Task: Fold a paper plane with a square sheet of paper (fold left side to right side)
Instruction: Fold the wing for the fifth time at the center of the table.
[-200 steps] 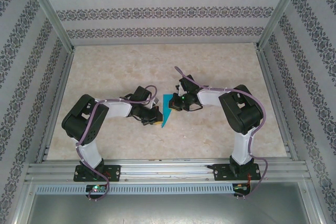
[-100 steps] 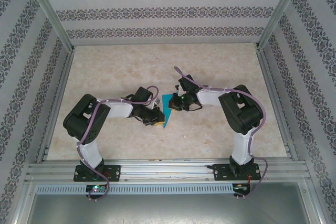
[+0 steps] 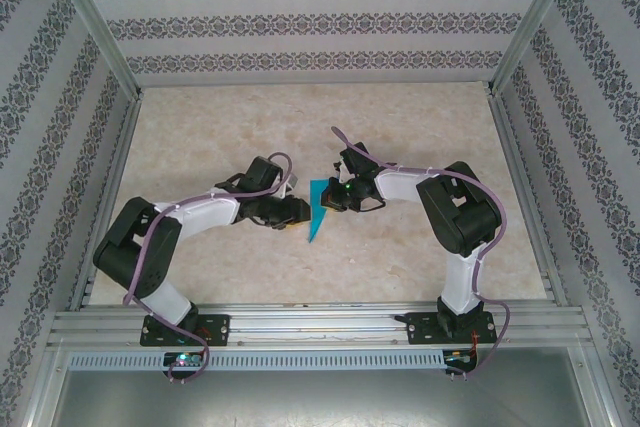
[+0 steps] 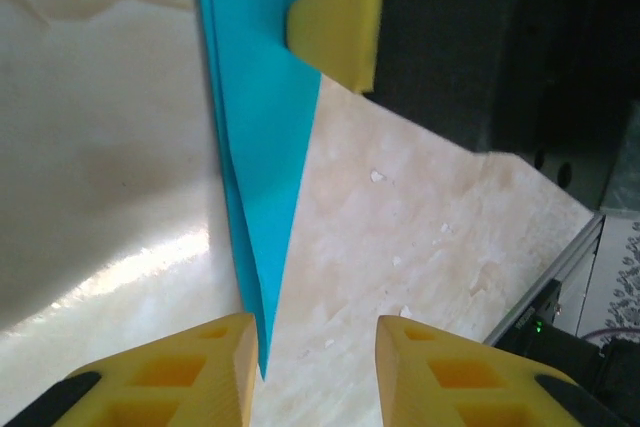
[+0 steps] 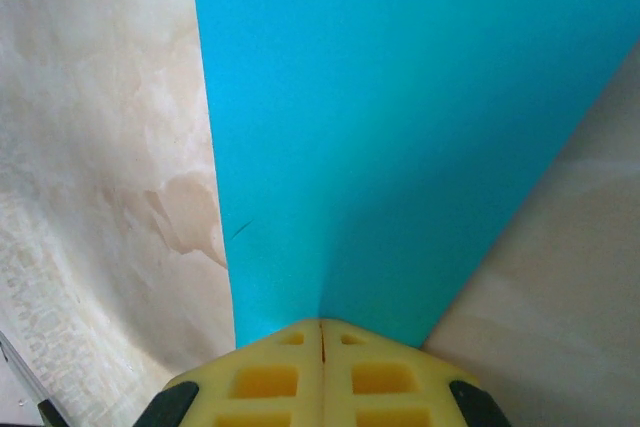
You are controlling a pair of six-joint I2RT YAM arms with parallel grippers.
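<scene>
The teal-blue sheet of paper (image 3: pixel 318 213) is folded into a narrow pointed dart, and it lies flat at the middle of the table (image 3: pixel 400 137). My right gripper (image 3: pixel 331 194) is shut on its wide far end, the paper (image 5: pixel 400 127) lying flat under the pressed-together pads of that gripper (image 5: pixel 322 327). My left gripper (image 3: pixel 296 213) is open at the near pointed end. In the left wrist view the paper (image 4: pixel 262 127) runs down to a tip just inside the left finger (image 4: pixel 215 362) of the left gripper (image 4: pixel 315 332), with a wide gap to the other finger. A yellow pad of the right gripper (image 4: pixel 340 22) clamps the paper's far end.
The marbled table is fenced by aluminium rails (image 3: pixel 310 322) at the front and patterned walls (image 3: pixel 320 22) at the back and sides. Both arm bases (image 3: pixel 185 327) (image 3: pixel 455 322) sit on the front rail. Bare tabletop lies beyond and beside the paper.
My left gripper has gone from shut to open, letting go of the paper's pointed end, and its arm has stretched higher and further out. The right gripper and the paper have stayed put.
</scene>
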